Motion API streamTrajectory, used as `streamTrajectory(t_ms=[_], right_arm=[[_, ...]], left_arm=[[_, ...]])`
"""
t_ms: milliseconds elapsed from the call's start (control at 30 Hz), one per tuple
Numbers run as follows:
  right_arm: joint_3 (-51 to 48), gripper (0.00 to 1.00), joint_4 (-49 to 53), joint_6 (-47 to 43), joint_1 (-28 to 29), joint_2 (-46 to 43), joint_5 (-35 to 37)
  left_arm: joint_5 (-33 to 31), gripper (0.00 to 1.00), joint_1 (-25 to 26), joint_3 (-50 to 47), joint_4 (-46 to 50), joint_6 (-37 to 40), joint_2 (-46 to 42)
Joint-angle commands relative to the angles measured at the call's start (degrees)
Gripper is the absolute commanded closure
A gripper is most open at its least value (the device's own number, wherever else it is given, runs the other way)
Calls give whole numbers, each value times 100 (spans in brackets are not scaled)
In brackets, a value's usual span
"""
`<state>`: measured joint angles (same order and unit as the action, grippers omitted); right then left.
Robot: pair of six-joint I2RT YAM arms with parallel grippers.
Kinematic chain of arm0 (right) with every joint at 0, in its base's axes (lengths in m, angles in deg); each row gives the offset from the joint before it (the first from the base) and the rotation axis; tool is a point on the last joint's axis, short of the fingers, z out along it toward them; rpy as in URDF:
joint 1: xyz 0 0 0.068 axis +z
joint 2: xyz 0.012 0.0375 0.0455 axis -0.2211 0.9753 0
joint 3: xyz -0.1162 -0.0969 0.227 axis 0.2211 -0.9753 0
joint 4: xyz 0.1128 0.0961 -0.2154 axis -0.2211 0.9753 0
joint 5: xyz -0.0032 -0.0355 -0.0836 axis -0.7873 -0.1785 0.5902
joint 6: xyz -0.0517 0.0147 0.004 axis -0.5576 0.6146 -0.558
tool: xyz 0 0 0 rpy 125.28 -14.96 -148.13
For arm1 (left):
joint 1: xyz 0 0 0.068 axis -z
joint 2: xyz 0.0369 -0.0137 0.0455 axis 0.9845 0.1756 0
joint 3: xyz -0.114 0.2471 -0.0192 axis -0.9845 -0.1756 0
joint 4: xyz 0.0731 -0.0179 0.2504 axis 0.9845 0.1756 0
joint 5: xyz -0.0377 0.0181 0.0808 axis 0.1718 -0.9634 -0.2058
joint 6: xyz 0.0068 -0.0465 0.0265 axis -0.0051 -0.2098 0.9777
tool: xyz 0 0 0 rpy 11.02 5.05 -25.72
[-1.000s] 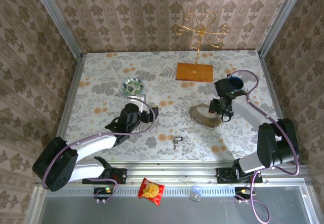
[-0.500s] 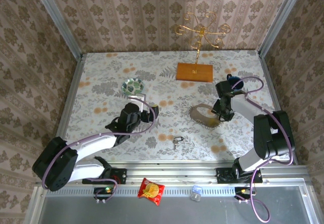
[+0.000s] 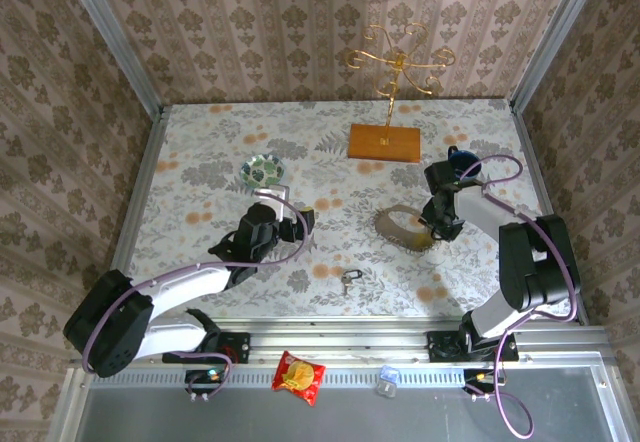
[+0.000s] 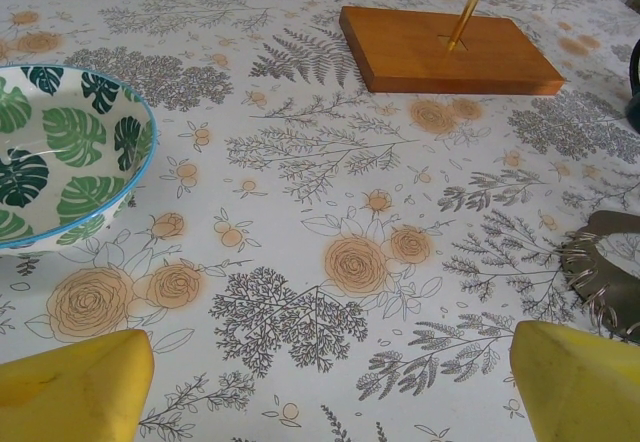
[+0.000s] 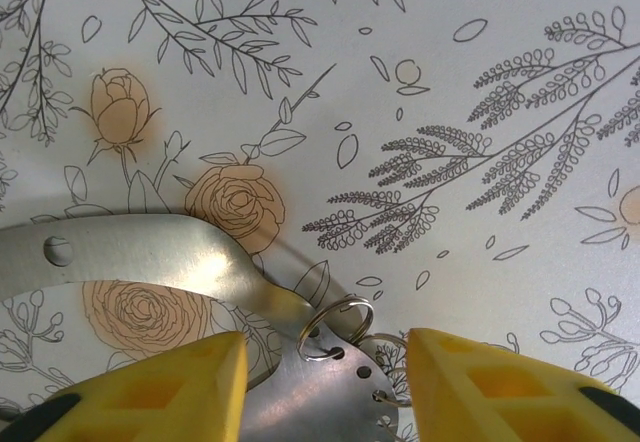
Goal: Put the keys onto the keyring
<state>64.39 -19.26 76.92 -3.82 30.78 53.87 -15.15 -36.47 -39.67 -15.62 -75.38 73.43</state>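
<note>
The keyring is a shiny grey metal band bent into a loop, lying right of centre. Its perforated end carries small split rings. My right gripper straddles that end, one yellow finger on each side of the plate, still open. The same ringed end shows in the left wrist view as the keyring at the right edge. The keys, a tiny grey cluster, lie on the cloth near the front, apart from both grippers. My left gripper hovers left of centre, open and holding nothing.
A leaf-patterned bowl sits behind the left gripper. A wooden base with a gold wire stand is at the back. A dark blue cup stands behind the right gripper. A snack packet lies on the front rail.
The right gripper's jaws have narrowed around the keyring's perforated end, and the right arm has tucked in slightly. The left arm has not moved.
</note>
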Motion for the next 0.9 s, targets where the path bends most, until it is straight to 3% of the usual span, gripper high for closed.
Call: streamTrajectory(t_ms=[0, 133, 233, 367, 667, 867], right_arm=[[-204, 46, 71, -515, 6, -195, 200], [-407, 37, 73, -1101, 8, -294, -109], [-636, 35, -37, -1310, 9, -458, -338], [-757, 37, -294, -1510, 109, -587, -1264], [-381, 40, -523, -1553, 1166, -472, -1777], [-287, 42, -1048, -1329, 1452, -313, -2621]], left_arm=[[-96, 7, 26, 188, -19, -30, -184], [-81, 7, 29, 212, 7, 8, -161], [-45, 7, 35, 237, -2, 0, -115], [-37, 7, 53, 264, -1, -22, -79], [-53, 7, 94, 257, 7, -112, -8], [-106, 7, 155, 221, 97, -157, -73]])
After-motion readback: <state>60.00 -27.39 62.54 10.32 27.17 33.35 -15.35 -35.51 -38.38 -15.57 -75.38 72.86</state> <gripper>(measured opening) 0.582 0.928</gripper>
